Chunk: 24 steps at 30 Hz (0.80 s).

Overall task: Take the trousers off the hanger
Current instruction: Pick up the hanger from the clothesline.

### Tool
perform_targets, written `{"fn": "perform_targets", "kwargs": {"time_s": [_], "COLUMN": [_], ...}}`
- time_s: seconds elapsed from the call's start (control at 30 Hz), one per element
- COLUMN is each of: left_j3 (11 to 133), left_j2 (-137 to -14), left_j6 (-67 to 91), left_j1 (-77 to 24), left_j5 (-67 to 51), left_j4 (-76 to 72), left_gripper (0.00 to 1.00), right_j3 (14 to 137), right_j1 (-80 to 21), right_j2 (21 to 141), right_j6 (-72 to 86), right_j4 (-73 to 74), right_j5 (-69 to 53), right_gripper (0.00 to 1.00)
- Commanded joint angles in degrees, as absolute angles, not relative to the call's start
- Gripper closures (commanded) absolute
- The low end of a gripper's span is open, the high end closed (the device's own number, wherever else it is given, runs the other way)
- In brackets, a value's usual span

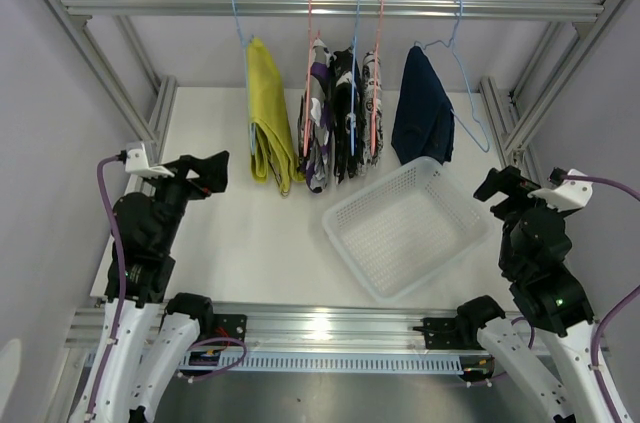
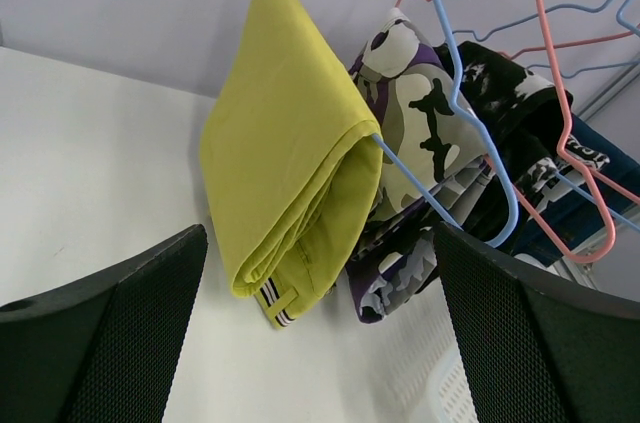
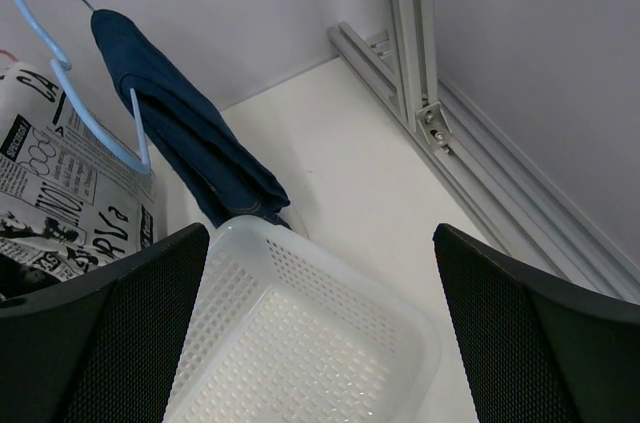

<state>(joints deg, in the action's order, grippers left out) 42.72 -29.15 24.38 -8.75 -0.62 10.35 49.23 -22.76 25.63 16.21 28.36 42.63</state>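
Five pairs of trousers hang folded over wire hangers on the rail [image 1: 330, 6]. From the left they are yellow [image 1: 268, 128], purple-white-black patterned [image 1: 318, 138], black-and-white splatter [image 1: 347, 118], grey-white patterned [image 1: 374, 103] and navy [image 1: 422, 108]. My left gripper [image 1: 212, 175] is open, low and left of the yellow pair [image 2: 290, 143], apart from it. In the left wrist view the left gripper [image 2: 320, 273] holds nothing, and the yellow pair's blue hanger [image 2: 440, 63] shows. My right gripper [image 1: 497, 186] is open at the right, near the navy pair [image 3: 180, 133]. The right gripper [image 3: 320, 253] is empty.
A white perforated basket [image 1: 345, 215] sits on the table below the hangers, right of centre, its rim [image 3: 330, 261] under my right gripper. Aluminium frame posts [image 1: 510, 118] stand at both back corners, with a rail [image 3: 480, 173] along the right table edge.
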Motion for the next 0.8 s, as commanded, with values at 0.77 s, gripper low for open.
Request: {"fn": "perform_targets", "kwargs": {"time_s": [0.77], "left_j3": [64.0], "left_j2": [-47.5], "left_j6": [31.2], "left_j1": [-8.1], "left_j5": [-8.1], "left_j4": [14.4], "left_gripper": [0.01], "right_j3": [51.0], "right_j1": [-22.9], "right_j2": [27.8], "right_j6": [17.6], "right_j4": [28.4], "right_j5": [33.0], "right_gripper": [0.01]}}
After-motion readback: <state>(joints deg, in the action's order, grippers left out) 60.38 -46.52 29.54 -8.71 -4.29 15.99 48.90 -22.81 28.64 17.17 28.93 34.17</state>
